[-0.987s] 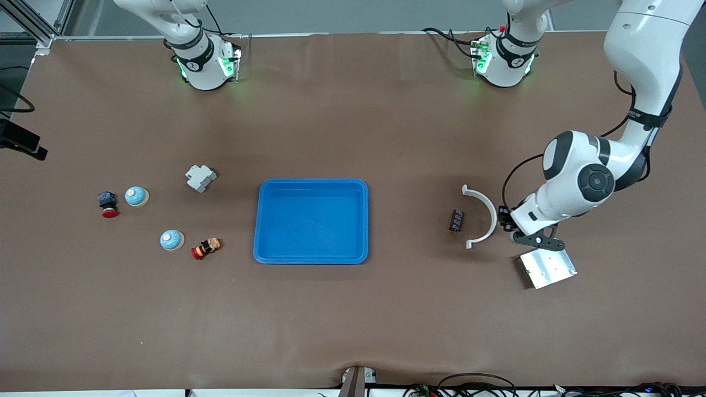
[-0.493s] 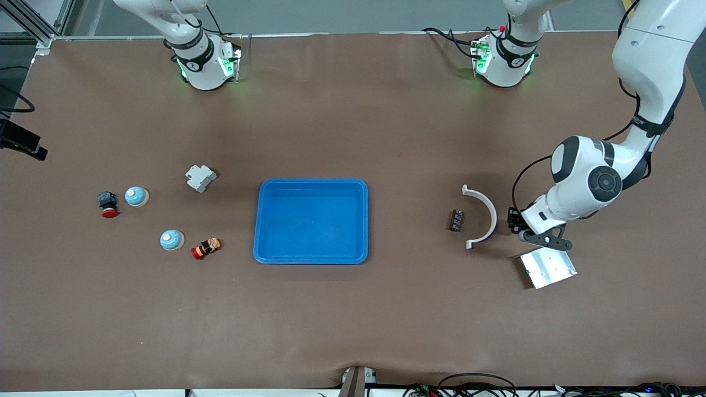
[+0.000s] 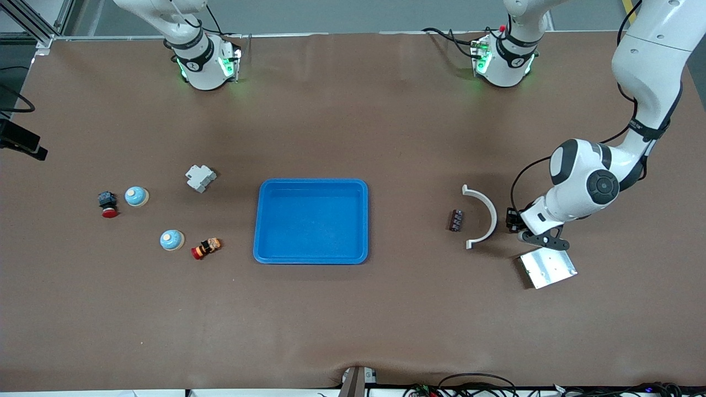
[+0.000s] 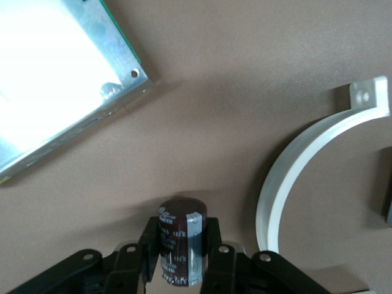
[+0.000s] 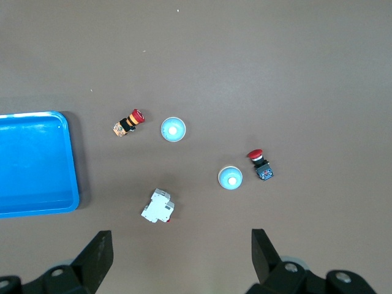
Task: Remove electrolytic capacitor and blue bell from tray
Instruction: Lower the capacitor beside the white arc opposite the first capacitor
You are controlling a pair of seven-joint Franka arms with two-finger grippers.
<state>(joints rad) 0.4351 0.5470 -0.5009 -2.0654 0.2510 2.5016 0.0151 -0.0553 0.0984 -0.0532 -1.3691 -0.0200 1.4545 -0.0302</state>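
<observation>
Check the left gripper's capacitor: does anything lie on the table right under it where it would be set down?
Nothing visible does. The left gripper, shut on the capacitor, is over bare table between the white curved bracket and the silver metal plate, touching neither.

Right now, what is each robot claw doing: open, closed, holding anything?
Left gripper: shut on the capacitor, over the table near the metal plate.
Right gripper: open, empty.
</observation>
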